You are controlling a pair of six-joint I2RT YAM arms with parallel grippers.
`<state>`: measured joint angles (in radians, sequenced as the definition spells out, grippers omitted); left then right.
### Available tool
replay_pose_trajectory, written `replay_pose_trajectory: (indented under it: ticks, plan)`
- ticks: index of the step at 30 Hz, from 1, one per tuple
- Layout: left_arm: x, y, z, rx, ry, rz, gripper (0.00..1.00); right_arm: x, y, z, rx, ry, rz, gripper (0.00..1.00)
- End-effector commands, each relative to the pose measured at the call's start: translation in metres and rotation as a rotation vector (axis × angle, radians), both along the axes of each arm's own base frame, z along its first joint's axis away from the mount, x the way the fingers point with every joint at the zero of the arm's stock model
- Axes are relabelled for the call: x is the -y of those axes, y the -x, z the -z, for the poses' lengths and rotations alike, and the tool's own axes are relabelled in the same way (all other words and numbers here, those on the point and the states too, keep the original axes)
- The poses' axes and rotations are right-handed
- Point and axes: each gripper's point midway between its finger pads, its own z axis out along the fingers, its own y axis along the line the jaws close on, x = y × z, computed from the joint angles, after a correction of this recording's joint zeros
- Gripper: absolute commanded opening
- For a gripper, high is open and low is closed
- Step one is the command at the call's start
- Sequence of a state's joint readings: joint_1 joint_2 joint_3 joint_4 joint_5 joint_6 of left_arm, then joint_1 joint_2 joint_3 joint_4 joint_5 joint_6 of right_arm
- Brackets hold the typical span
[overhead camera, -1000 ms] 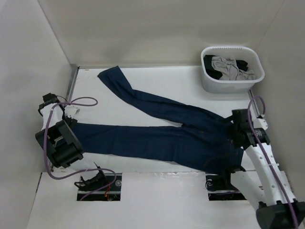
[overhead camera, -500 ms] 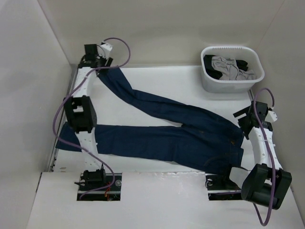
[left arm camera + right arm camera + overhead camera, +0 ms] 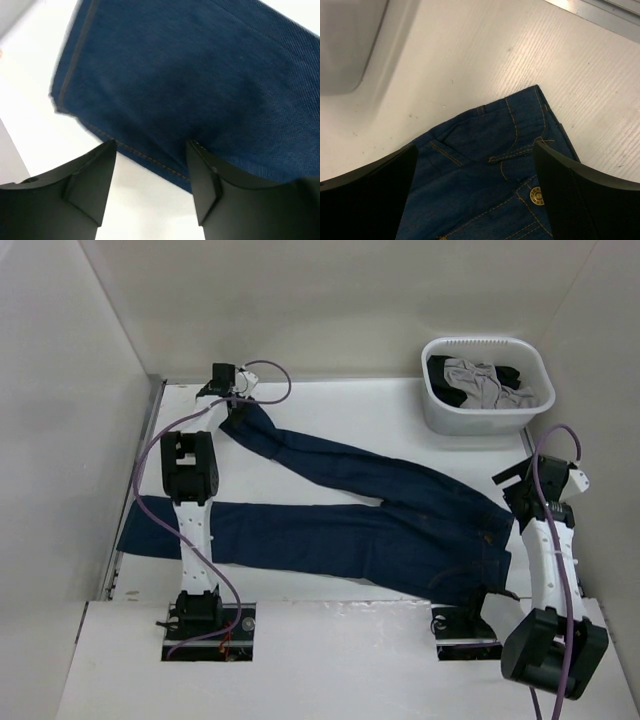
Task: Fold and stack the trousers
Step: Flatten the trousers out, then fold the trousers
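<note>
The trousers (image 3: 380, 530) are dark blue jeans lying flat on the white table, waist at the right and both legs splayed out to the left. My left gripper (image 3: 235, 412) is at the hem of the far leg, near the back left corner. In the left wrist view the left gripper (image 3: 151, 147) is open, with the stitched hem edge (image 3: 150, 160) running between its fingers. My right gripper (image 3: 512, 492) hovers over the waistband at the right. In the right wrist view the right gripper (image 3: 475, 150) stands wide open above a pocket and the brass button (image 3: 536, 196).
A white plastic basket (image 3: 470, 420) with grey and black clothes stands at the back right; its wall (image 3: 345, 45) shows in the right wrist view. White walls close in the table on the left, back and right. A metal rail (image 3: 152, 415) runs along the left edge.
The left arm swung from the near leg's hem at the left edge up to the far leg's hem. The right gripper drew back slightly to the right of the waist.
</note>
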<state>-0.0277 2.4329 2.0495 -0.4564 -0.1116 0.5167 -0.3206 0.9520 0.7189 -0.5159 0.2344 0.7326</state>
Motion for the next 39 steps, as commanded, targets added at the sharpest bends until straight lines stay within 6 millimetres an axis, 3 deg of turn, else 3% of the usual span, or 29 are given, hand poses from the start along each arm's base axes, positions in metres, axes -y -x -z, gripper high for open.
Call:
replay_pose_trajectory:
  ticks: [1, 5, 9, 13, 16, 18, 20, 23, 29, 33, 36, 39]
  plan:
    - [-0.05, 0.083, 0.033, -0.261, -0.076, -0.062, 0.55, 0.002, -0.002, 0.007, -0.029, 0.007, -0.009, 1.0]
    - [-0.1, 0.143, 0.034, -0.329, -0.043, -0.162, 0.52, -0.007, -0.006, 0.014, -0.07, -0.026, -0.05, 1.0]
    - [-0.125, 0.187, 0.024, -0.353, -0.036, -0.203, 0.53, -0.012, -0.015, 0.033, -0.15, -0.041, -0.096, 1.0]
    - [-0.12, 0.186, -0.016, -0.241, 0.033, -0.194, 0.6, -0.029, -0.037, 0.048, -0.255, 0.004, -0.241, 1.0]
    - [-0.116, 0.167, -0.06, -0.102, 0.109, -0.187, 0.63, -0.047, -0.058, 0.054, -0.286, 0.021, -0.329, 1.0]
    - [-0.124, 0.154, -0.083, -0.032, 0.13, -0.208, 0.64, -0.057, -0.074, 0.054, -0.268, 0.027, -0.369, 1.0]
    - [-0.141, 0.144, -0.09, -0.005, 0.128, -0.242, 0.64, -0.067, -0.089, 0.051, -0.249, 0.045, -0.412, 1.0]
    - [-0.167, 0.127, -0.076, -0.02, 0.116, -0.309, 0.64, -0.074, -0.102, 0.05, -0.245, 0.061, -0.448, 1.0]
    - [-0.188, 0.09, -0.029, -0.058, 0.184, -0.447, 0.64, -0.077, -0.121, 0.046, -0.23, 0.05, -0.461, 1.0]
    - [-0.206, 0.084, 0.003, -0.11, 0.231, -0.547, 0.65, -0.083, -0.133, 0.042, -0.217, 0.048, -0.475, 1.0]
    - [-0.199, 0.092, 0.02, -0.183, 0.27, -0.541, 0.63, -0.088, -0.137, 0.044, -0.233, 0.04, -0.484, 1.0]
    - [-0.179, 0.106, 0.028, -0.256, 0.335, -0.477, 0.63, -0.088, -0.136, 0.053, -0.272, 0.028, -0.481, 1.0]
